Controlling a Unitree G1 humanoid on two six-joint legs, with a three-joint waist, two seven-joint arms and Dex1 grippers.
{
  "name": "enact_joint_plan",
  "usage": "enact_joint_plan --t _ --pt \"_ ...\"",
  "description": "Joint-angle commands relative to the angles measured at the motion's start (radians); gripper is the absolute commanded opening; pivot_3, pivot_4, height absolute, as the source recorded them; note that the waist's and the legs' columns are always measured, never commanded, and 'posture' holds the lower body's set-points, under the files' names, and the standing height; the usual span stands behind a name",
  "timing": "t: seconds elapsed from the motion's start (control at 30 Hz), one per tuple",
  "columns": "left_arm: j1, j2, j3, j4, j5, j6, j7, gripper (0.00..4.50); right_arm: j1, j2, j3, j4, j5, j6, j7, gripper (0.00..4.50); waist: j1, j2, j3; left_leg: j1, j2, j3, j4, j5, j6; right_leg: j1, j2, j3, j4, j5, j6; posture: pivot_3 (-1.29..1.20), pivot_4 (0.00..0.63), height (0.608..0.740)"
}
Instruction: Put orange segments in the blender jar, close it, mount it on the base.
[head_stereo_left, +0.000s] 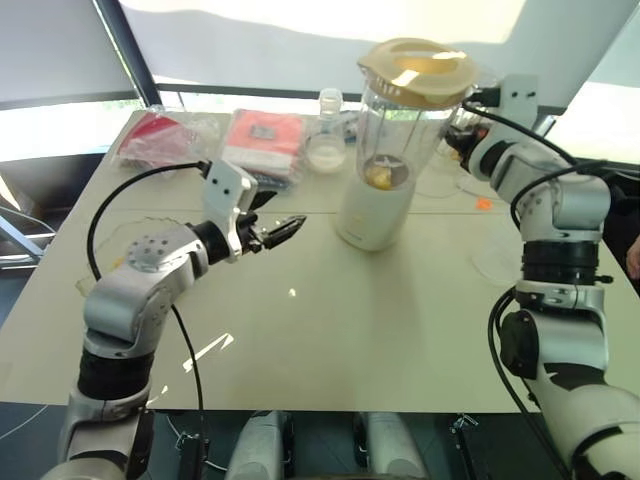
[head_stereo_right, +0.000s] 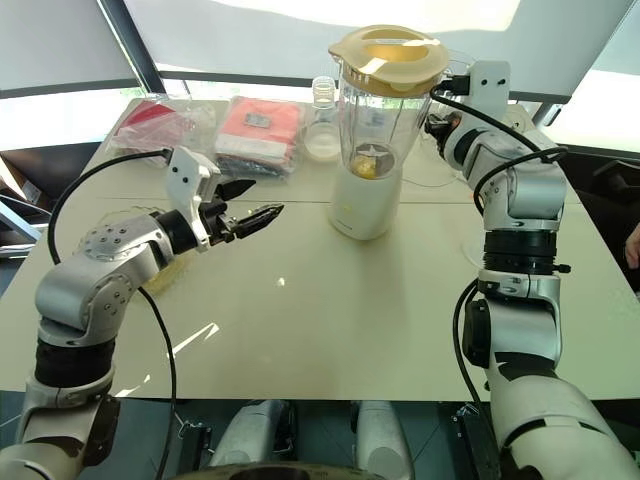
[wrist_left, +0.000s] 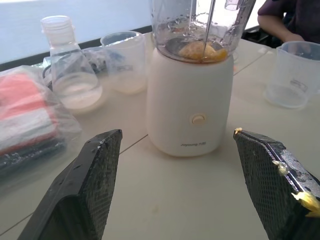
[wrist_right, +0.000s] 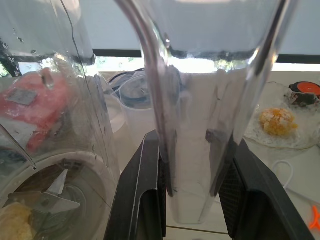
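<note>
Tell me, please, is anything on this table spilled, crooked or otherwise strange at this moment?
Nothing looks spilled or crooked. The blender jar stands upright on the base with its lid on. One small oddity: yellow fruit bits stick to a finger of the open left gripper. The right gripper is closed on the jar's handle.

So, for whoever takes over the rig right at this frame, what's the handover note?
Left gripper: open, empty, hovering over the table short of the blender.
Right gripper: shut on the handle of the tall clear plastic blender jar.
Jar stands on the squat white rounded base; flat cream round lid is on top; glossy yellow-orange orange segments lie at the blade.
Done: fruit in, lid on, jar on base.
Left: confirm the jar is seated, then release the handle. Whether it is locked cannot be told.
</note>
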Motion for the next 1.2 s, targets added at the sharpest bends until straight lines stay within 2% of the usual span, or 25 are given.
enact_joint_plan --t 0.03,0.33,0.6,0.9,1.2 --pt "-0.010 0.003 0.007 -0.013 0.004 -0.029 0.004 3.69 0.020 0.014 0.001 -0.008 0.006 0.029 0.003 0.81 0.000 0.000 0.000 0.000 0.000 0.000 0.000 0.000 0.000 0.000 0.000 0.000 0.000 0.000 0.000 0.00 0.150 0.740" --pt "-0.016 0.005 0.002 -0.002 0.007 -0.037 0.006 3.69 0.040 0.045 -0.007 -0.051 0.010 0.047 -0.015 0.81 -0.002 0.000 0.000 0.000 0.000 0.000 0.000 0.000 0.000 0.000 0.000 0.000 0.000 0.000 0.000 0.00 0.150 0.740" --pt "-0.020 0.016 -0.011 0.032 0.016 -0.064 -0.017 3.69 0.041 0.009 0.060 -0.038 -0.033 0.005 0.037 0.81 -0.002 0.000 0.000 0.001 0.000 0.000 0.000 0.000 0.000 0.000 0.000 0.000 0.000 0.000 0.000 0.00 0.150 0.740" --pt "-0.007 0.011 -0.014 0.035 0.028 -0.081 -0.019 3.69 -0.005 0.003 0.058 0.035 -0.045 -0.003 0.059 0.81 -0.002 0.000 0.000 0.001 0.000 0.000 0.000 0.000 0.000 0.001 0.000 0.000 0.000 0.000 0.000 0.00 0.150 0.740" --pt "0.006 0.007 -0.013 0.031 0.034 -0.089 -0.014 3.69 0.000 0.014 0.063 0.000 -0.045 0.035 0.048 0.81 -0.002 0.000 0.000 0.002 0.000 0.000 0.000 0.000 0.000 0.001 0.000 0.000 0.000 0.000 0.000 0.00 0.150 0.740"
